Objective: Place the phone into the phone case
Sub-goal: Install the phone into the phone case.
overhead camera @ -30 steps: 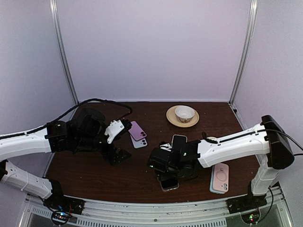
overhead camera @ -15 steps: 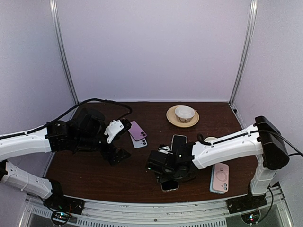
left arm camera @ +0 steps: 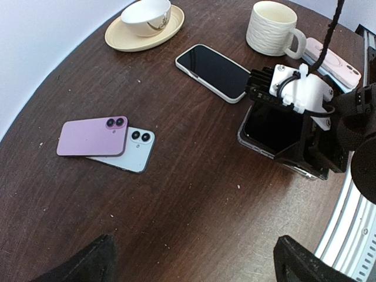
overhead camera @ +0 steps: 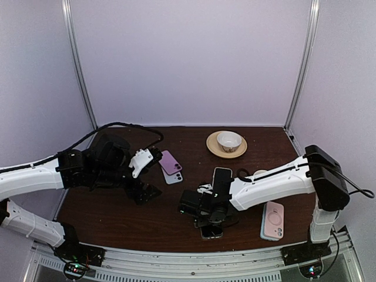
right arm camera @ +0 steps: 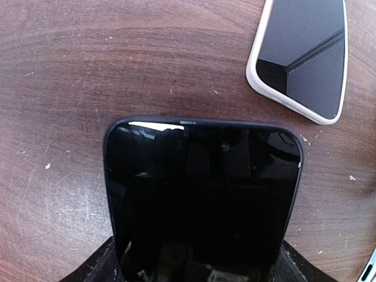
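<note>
My right gripper point(right arm camera: 198, 265) is shut on a black phone point(right arm camera: 202, 194), its fingers on the phone's two long sides, low over the table. In the top view the gripper point(overhead camera: 202, 208) is at the front middle and the phone's end point(overhead camera: 210, 230) sticks out toward the near edge. A pink phone case with a ring mark point(overhead camera: 271, 220) lies flat to the right, apart from the phone. My left gripper point(left arm camera: 194, 271) is open and empty above bare table; it is at the left in the top view point(overhead camera: 151, 174).
A phone in a white case point(left arm camera: 214, 70) lies face up just behind the right gripper. A purple phone point(left arm camera: 93, 135) overlaps a light-blue one point(left arm camera: 132, 153) at the left. A white mug point(left arm camera: 271, 26) and a bowl on a saucer point(overhead camera: 227, 143) stand at the back.
My right gripper has shifted a little to the left and toward the near edge with the black phone in it. The left arm has not moved.
</note>
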Controlling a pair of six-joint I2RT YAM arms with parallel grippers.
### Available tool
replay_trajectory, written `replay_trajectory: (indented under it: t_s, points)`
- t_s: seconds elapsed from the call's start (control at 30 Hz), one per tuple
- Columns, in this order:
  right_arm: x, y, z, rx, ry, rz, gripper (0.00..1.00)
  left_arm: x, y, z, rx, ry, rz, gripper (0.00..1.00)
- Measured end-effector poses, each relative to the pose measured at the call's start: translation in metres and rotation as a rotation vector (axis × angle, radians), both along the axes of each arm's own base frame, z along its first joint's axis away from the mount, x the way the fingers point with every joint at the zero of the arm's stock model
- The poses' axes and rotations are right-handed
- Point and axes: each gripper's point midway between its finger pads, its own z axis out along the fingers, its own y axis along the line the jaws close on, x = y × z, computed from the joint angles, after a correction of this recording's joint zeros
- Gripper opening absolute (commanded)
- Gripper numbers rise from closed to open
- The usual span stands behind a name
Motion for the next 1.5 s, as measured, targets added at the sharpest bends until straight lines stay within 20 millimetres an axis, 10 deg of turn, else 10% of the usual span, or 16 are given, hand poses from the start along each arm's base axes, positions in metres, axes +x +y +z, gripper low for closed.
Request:
replay_trajectory:
  t_s: [0.4,0.77,1.17,1.5]
  points:
    - [0.000,-0.007,-0.001,-0.025,-0.003,-0.030,0.69,0.001,0.001,0.000,0.000,0.000,0.003,0.98]
    - [0.001,-0.014,0.000,-0.055,-0.009,-0.039,0.89,0.003,0.003,0.000,0.000,0.000,0.012,0.98]
    - [0.005,-0.014,0.013,-0.069,-0.012,-0.019,0.83,0.006,0.005,0.000,-0.001,0.000,0.021,0.98]
    - [-0.010,-0.041,0.056,0.080,0.051,0.017,0.48,0.006,0.006,-0.003,0.010,0.006,0.024,0.98]
